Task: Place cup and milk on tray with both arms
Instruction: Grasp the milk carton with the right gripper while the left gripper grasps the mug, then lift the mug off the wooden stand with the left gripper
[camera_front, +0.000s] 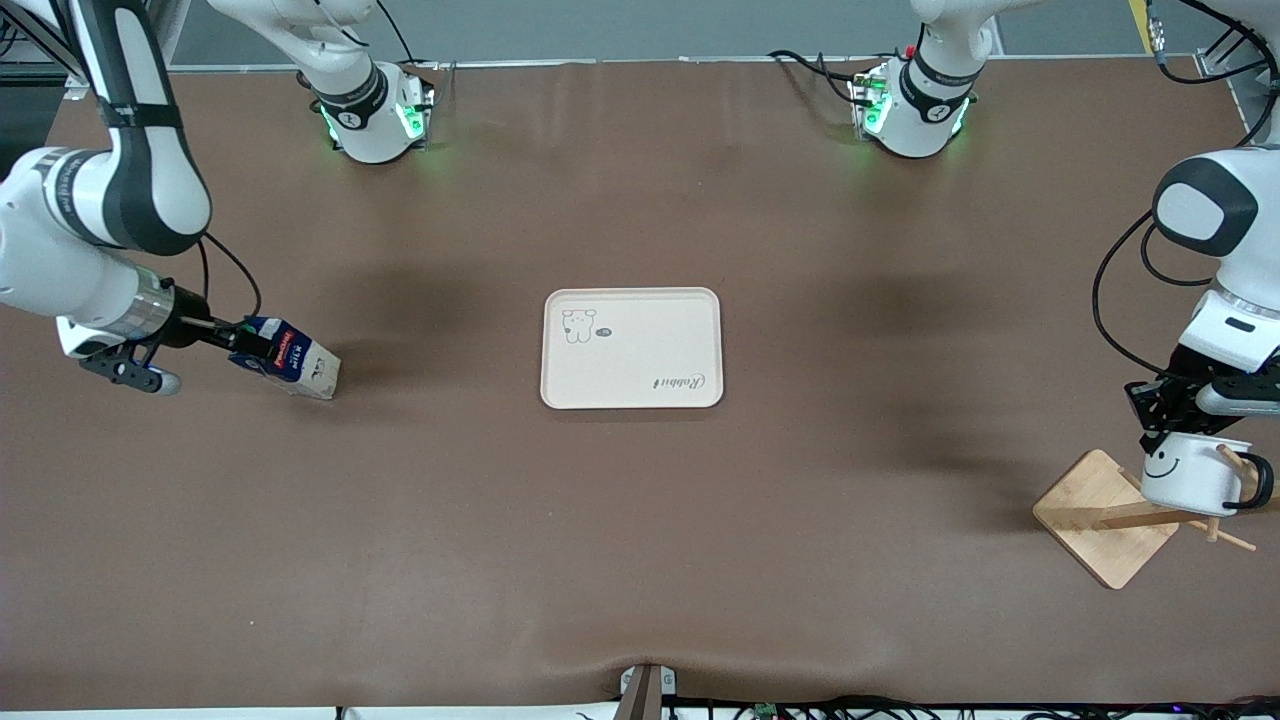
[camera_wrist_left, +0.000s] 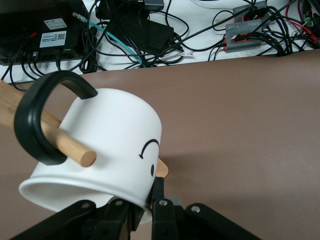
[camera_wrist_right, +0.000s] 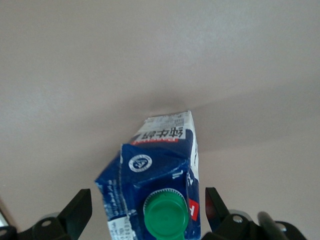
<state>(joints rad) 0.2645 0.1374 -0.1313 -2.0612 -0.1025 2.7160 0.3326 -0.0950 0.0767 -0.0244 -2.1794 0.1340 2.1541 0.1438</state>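
Observation:
The milk (camera_front: 288, 360) stands on the brown table at the right arm's end; its green cap (camera_wrist_right: 166, 218) shows in the right wrist view. My right gripper (camera_front: 243, 344) is open, one finger (camera_wrist_right: 78, 210) on each side of the carton's top with small gaps. The cup (camera_front: 1193, 476) hangs by its black handle (camera_wrist_left: 37, 122) on a wooden peg (camera_wrist_left: 70, 146) of a rack at the left arm's end. My left gripper (camera_front: 1170, 432) is shut on the cup's rim (camera_wrist_left: 145, 205), one finger inside and one outside. The cream tray (camera_front: 640, 355) lies bare mid-table.
The rack's square wooden base (camera_front: 1095, 520) lies under the cup, near the table's edge. Cables and power boxes (camera_wrist_left: 150, 30) lie off the table's edge nearest the front camera. Both arm bases (camera_front: 375, 115) stand farthest from the front camera.

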